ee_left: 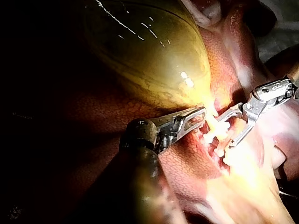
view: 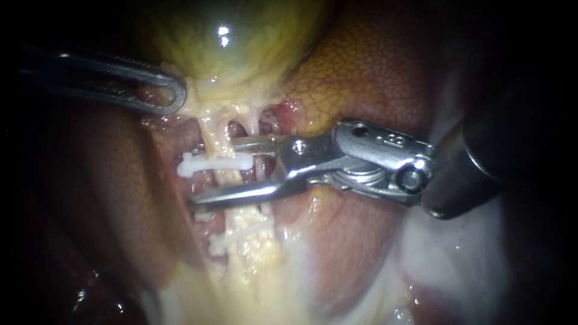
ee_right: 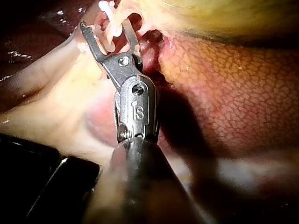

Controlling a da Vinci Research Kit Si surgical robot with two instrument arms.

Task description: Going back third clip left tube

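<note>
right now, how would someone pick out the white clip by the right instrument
In the endoscope view, start at the yellow-green gallbladder and follow the pale tube down from its neck. The clip lies crosswise on that tube, between the open jaws of the right instrument. It is a slim white bar, unlike the silver jaws flanking it.

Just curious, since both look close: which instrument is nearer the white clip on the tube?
The right instrument: its open jaws straddle the white clip; the left instrument sits apart, by the gallbladder.
</note>
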